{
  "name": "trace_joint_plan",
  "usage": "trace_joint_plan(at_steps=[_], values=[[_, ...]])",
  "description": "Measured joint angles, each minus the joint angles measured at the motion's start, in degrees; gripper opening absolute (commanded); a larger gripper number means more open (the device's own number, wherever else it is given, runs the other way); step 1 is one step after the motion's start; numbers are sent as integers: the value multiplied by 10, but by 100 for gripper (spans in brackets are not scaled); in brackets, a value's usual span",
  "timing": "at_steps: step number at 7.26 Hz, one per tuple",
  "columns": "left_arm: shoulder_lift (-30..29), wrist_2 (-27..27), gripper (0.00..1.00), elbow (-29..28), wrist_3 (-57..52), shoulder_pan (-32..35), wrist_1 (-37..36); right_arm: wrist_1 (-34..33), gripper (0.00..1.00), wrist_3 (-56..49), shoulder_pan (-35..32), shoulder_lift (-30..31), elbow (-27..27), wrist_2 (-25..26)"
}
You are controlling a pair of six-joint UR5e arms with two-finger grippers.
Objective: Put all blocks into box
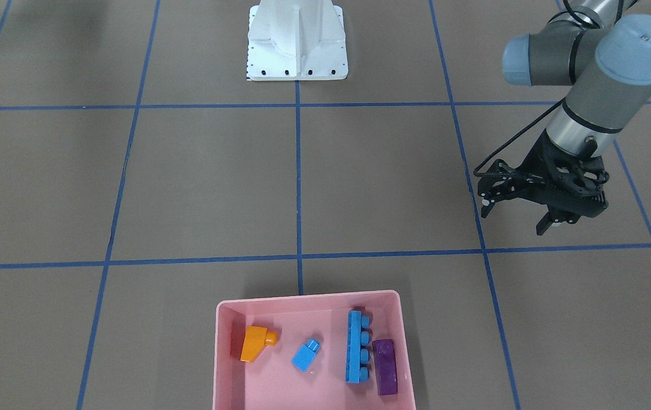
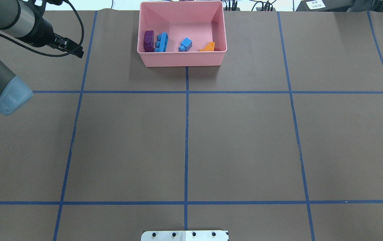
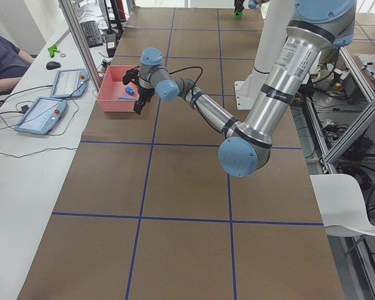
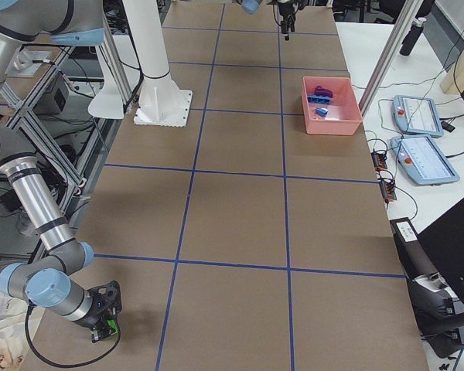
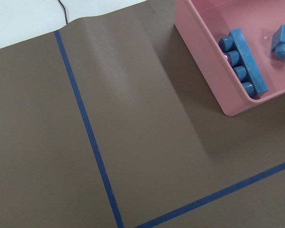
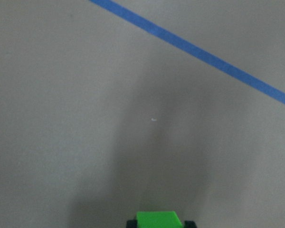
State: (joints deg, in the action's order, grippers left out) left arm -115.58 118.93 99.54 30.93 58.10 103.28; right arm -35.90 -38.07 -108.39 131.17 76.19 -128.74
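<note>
Exterior front-facing, four blocks [image 1: 358,347] are seen in the box [image 1: 308,310] with the left gripper [image 1: 516,216] spread empty nearby; exterior right, the green block [image 4: 106,331] is found well apart from the box, diagonally across the table [image 4: 240,216], seemingly clenched in the right gripper [image 4: 104,334].

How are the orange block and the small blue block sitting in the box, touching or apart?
Apart. The exterior front-facing view shows bare floor of the box between the orange block and the small blue block.
</note>
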Motion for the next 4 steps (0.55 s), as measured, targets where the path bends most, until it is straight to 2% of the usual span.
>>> trace_joint_plan(at_steps=[2, 4], values=[[3, 2, 100, 1, 0, 0, 0, -107, 0, 1, -38, -33, 70, -2], [11, 3, 100, 8, -1, 0, 0, -307, 0, 10, -69, -105, 179, 0]])
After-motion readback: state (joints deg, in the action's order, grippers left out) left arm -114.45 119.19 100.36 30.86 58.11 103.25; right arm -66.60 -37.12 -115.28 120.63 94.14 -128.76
